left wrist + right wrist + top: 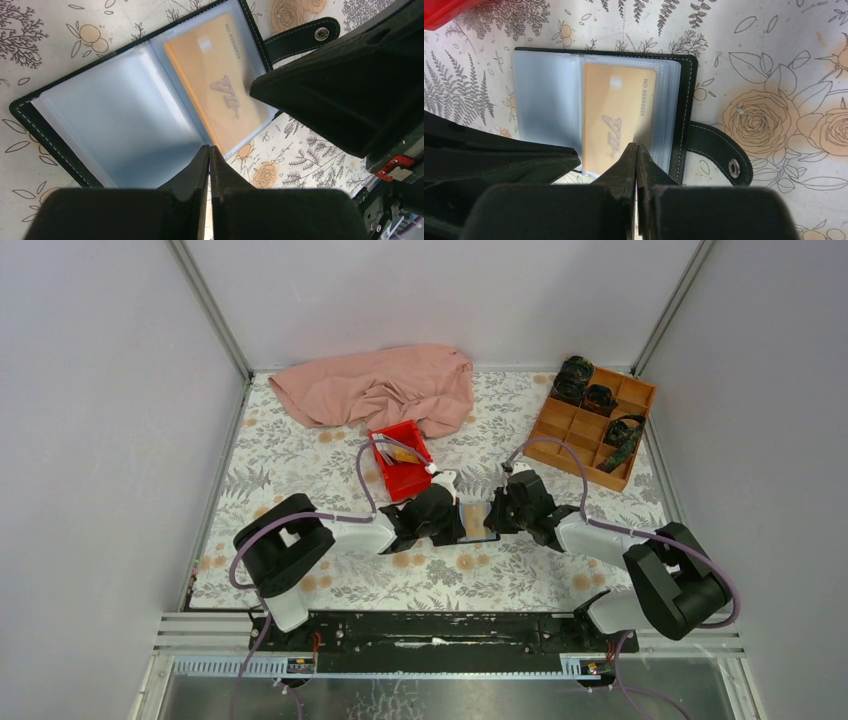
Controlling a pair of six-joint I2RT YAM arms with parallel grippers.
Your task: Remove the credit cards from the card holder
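An orange card (pixel 616 117) printed "NO" and a serial number lies in a clear sleeve of the open black card holder (pixel 688 100). The left gripper (pixel 209 149) and the right gripper (pixel 636 146), fingers pressed together, are at the holder's edge.

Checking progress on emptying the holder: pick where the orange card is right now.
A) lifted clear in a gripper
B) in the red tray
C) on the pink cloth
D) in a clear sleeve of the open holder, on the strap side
D: the orange card lies flat behind a clear sleeve of the open card holder, on the half next to the snap strap.
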